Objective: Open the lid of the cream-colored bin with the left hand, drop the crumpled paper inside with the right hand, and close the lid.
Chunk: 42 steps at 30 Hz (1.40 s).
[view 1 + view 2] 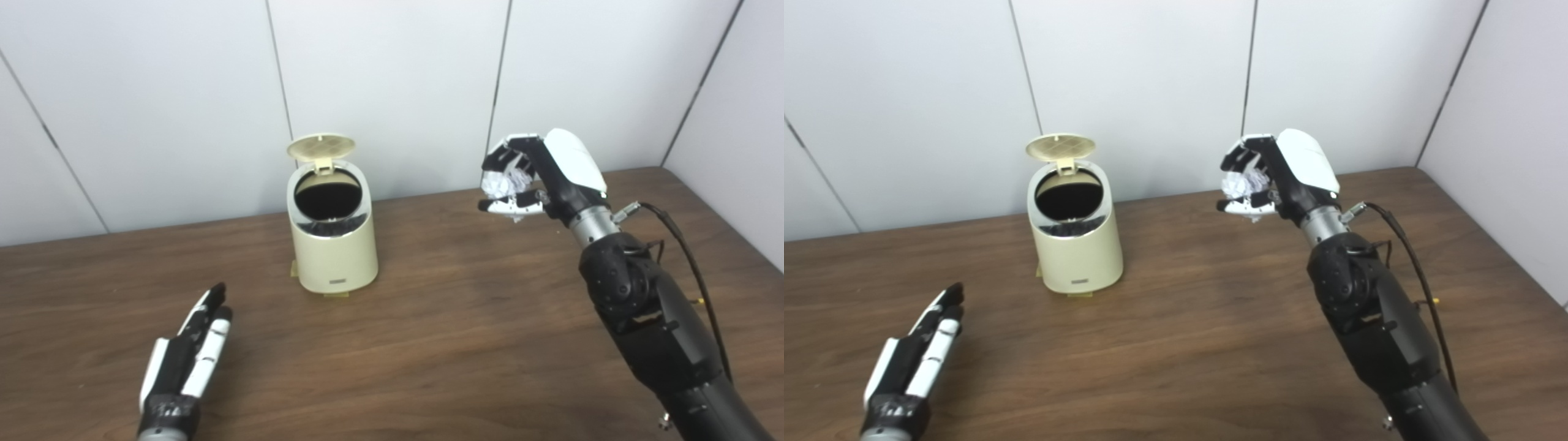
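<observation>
While the left hand (184,355) lies low over the near left part of the wooden desk (465,343), its fingers are stretched out straight and close together, pointing up the desk toward the bin, and it holds nothing. Farther back and to the right, the right hand (533,177) is raised above the desk, its fingers and thumb curled around the crumpled paper (507,182), a white wad that shows between them. The dark forearm rises to it from the lower right corner, with a black cable (692,257) running beside the wrist. Well apart from that hand, to its left, the cream-colored bin (332,236) stands upright on the desk near the pale wall panels (392,79). Its round lid (321,147) is tipped up at the back hinge, leaving the dark mouth uncovered.
</observation>
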Available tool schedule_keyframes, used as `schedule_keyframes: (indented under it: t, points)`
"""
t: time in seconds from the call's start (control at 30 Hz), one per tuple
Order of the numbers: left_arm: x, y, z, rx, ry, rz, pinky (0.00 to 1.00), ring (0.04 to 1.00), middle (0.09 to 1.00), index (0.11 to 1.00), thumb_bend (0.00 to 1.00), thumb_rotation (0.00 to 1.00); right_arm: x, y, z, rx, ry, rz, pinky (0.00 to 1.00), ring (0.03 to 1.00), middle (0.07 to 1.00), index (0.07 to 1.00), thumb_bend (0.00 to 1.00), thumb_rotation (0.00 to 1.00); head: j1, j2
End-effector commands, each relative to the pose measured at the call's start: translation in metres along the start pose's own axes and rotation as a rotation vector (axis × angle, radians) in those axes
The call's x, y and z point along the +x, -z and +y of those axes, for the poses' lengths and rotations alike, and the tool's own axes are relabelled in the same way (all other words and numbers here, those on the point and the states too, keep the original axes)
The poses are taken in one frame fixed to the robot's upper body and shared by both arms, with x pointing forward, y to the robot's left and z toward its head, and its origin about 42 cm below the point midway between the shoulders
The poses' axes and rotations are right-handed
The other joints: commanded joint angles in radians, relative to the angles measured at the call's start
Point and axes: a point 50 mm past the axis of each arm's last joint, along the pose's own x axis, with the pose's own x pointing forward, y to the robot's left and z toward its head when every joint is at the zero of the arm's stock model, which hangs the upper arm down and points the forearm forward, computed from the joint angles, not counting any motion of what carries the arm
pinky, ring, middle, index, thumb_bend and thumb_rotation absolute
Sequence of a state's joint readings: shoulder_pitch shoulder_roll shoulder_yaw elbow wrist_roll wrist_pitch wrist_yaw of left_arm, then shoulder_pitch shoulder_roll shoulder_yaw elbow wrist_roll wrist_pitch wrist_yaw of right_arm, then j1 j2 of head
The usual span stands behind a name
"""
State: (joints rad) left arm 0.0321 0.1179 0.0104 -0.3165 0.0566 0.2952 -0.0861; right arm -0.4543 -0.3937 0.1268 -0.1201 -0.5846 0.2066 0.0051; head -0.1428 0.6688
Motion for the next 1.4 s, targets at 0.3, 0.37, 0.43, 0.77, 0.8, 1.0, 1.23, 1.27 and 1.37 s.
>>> schedule_keyframes:
  t: [0.3, 0.37, 0.43, 0.77, 0.8, 1.0, 1.23, 1.27, 1.37]
  points:
    - [-0.003, -0.005, -0.016, 0.035, -0.005, -0.051, 0.98, 0.972, 0.967, 0.964, 0.55, 0.8, 0.032, -0.086, 0.008, 0.15, 0.061, -0.249, 0.35, 0.392, 0.507, 0.507, 0.5, 0.0, 0.074, -0.014]
    - [-0.004, -0.004, -0.018, 0.033, -0.002, -0.048, 0.99, 0.975, 0.966, 0.966, 0.56, 0.81, 0.035, -0.092, 0.012, 0.16, 0.065, -0.275, 0.33, 0.39, 0.506, 0.509, 0.5, 0.0, 0.082, -0.017]
    - [-0.004, -0.003, -0.022, 0.022, -0.004, -0.045, 1.0, 0.978, 0.964, 0.967, 0.56, 0.8, 0.04, -0.098, 0.017, 0.168, 0.068, -0.293, 0.32, 0.386, 0.501, 0.514, 0.5, 0.0, 0.095, -0.021]
    - [-0.007, 0.002, -0.035, 0.011, -0.005, -0.031, 1.0, 0.983, 0.969, 0.966, 0.57, 0.82, 0.06, -0.115, 0.044, 0.223, 0.053, -0.291, 0.35, 0.388, 0.498, 0.519, 0.5, 0.0, 0.129, -0.034]
    - [-0.007, 0.002, -0.035, 0.008, -0.005, -0.033, 1.0, 0.987, 0.973, 0.967, 0.58, 0.82, 0.062, -0.116, 0.046, 0.227, 0.052, -0.289, 0.34, 0.388, 0.497, 0.523, 0.5, 0.0, 0.131, -0.034]
    - [-0.007, 0.002, -0.039, 0.001, -0.003, -0.048, 1.0, 0.976, 0.969, 0.966, 0.59, 0.82, 0.076, -0.119, 0.059, 0.246, 0.05, -0.259, 0.31, 0.388, 0.499, 0.531, 0.49, 0.0, 0.145, -0.038]
    - [-0.009, -0.001, -0.04, -0.003, -0.012, -0.051, 1.0, 0.979, 0.969, 0.963, 0.57, 0.82, 0.087, -0.124, 0.076, 0.27, 0.033, -0.245, 0.31, 0.387, 0.496, 0.534, 0.49, 0.0, 0.157, -0.037]
    - [-0.009, -0.002, -0.04, -0.005, -0.015, -0.049, 1.0, 0.977, 0.967, 0.965, 0.57, 0.82, 0.088, -0.126, 0.078, 0.273, 0.033, -0.247, 0.3, 0.39, 0.497, 0.535, 0.49, 0.0, 0.157, -0.036]
    - [-0.01, -0.001, -0.04, -0.011, -0.018, -0.043, 1.0, 0.974, 0.964, 0.966, 0.58, 0.81, 0.088, -0.129, 0.083, 0.277, 0.032, -0.253, 0.3, 0.391, 0.5, 0.533, 0.49, 0.0, 0.159, -0.035]
